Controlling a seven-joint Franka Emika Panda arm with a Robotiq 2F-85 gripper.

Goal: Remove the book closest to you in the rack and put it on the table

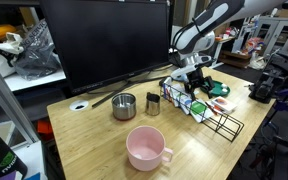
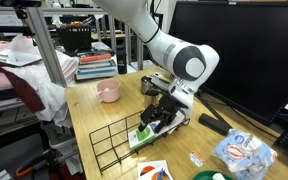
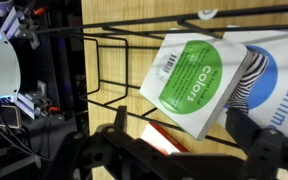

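Wooden table (image 1: pixel 94 140) bears rack (image 1: pixel 220 121); green book (image 3: pixel 189 80) reads "colors"

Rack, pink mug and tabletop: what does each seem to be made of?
The rack looks like thin metal wire with a black, probably coated finish: slim bent loops you can see through. The pink mug seems to be glazed ceramic, possibly plastic: thick wall, smooth soft sheen. The table looks like light wood or wood-look laminate: lengthwise grain, matte surface.
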